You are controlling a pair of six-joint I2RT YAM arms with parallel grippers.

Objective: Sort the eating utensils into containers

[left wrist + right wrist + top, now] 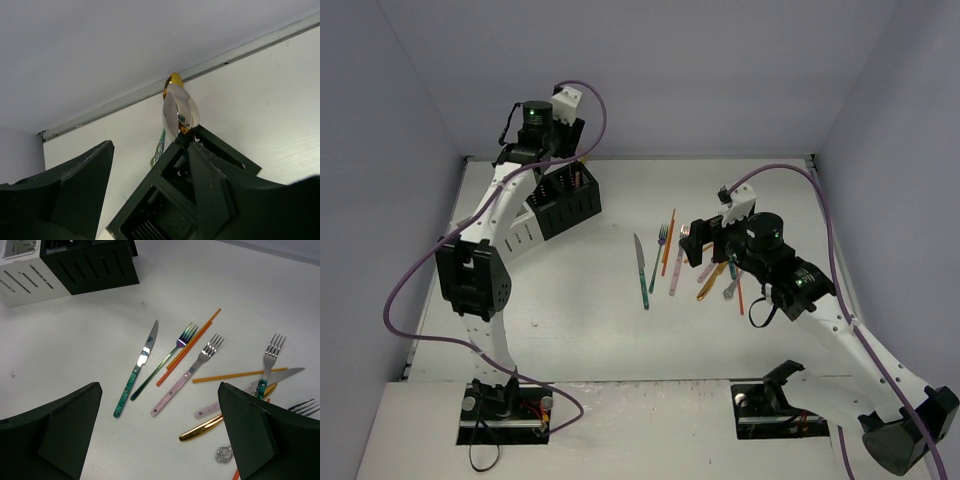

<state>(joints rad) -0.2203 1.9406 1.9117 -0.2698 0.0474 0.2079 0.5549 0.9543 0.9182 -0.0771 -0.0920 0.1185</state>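
My left gripper (pixel 560 165) hovers over the black container (pixel 570 200) at the back left, jaws apart and nothing between them. In the left wrist view a silver spoon (pixel 180 112) stands upright in the far compartment of the black container (pixel 165 200), with a gold utensil tip (pixel 173 79) behind it. The white container (pixel 525 232) adjoins it. My right gripper (pixel 159 400) is open above the loose eating utensils: a teal-handled knife (pixel 135 372), an iridescent fork (pixel 165 362), a pink-handled fork (pixel 185 377), orange sticks (pixel 192 340) and a gold handle (pixel 205 427).
More utensils lie tangled under my right finger: a teal-handled fork (pixel 267 362), another orange stick (pixel 240 375) and a pink handle (pixel 207 411). Walls close the table at the back and both sides. The table (pixel 580 330) is bare between the containers and the utensils.
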